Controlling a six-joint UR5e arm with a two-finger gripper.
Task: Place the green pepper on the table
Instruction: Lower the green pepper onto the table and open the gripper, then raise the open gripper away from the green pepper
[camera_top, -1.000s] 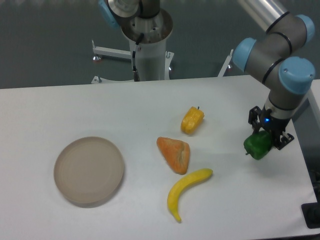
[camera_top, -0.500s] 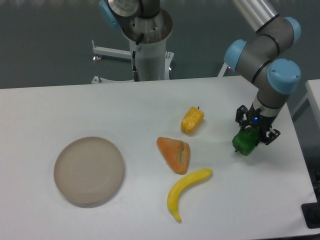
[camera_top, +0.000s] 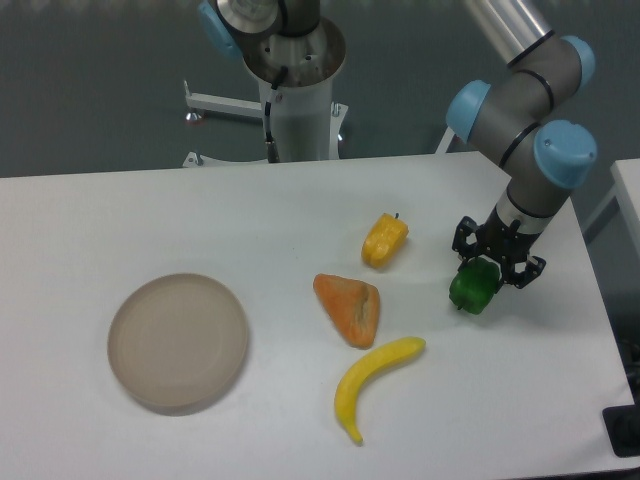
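Observation:
The green pepper is small, glossy and bright green. It hangs in my gripper at the right side of the white table, low over the surface. The black fingers are shut on its top. I cannot tell whether the pepper touches the table. The grey and blue arm comes down to it from the upper right.
A yellow-orange pepper lies left of the gripper. An orange wedge and a yellow banana lie in the middle front. A round beige plate sits at the left. The robot's base column stands behind the table.
The gripper has carried the green pepper to the left, from near the table's right edge toward the yellow-orange pepper. The other objects have not moved.

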